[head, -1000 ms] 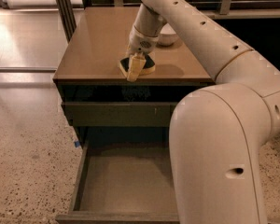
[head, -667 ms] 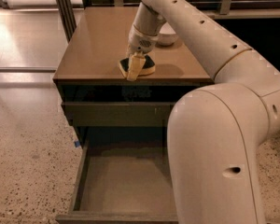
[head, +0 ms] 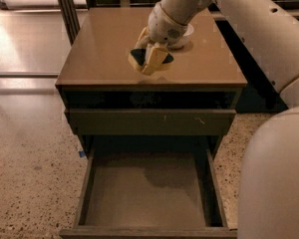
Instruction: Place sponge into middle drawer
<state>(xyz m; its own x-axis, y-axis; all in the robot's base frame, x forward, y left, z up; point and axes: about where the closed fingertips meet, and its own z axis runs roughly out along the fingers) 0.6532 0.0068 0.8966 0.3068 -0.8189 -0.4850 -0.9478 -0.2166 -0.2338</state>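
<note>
Your tool (head: 152, 62) is clamped on the sponge (head: 136, 58), just above the bench (head: 99, 59).
Sponge sits crosswise, green side up; middle drawer (head: 144, 193) hangs open.

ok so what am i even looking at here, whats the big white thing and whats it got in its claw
The big white thing is a robot arm; its bulky lower part fills the right side of the picture. There is only one picture, from a camera looking down at a small cabinet from the front.

At the arm's tip is the gripper, a two-finger claw. It is shut on a sponge, yellow with a dark green top, which seems to hang just above the cabinet top, near its front edge.

Behind the arm, a white bowl stands on the cabinet top, mostly hidden.

Under the top is a closed drawer with a plain front. Below that, an open drawer is pulled out, showing its flat floor. The sponge is meant to go there.
</note>
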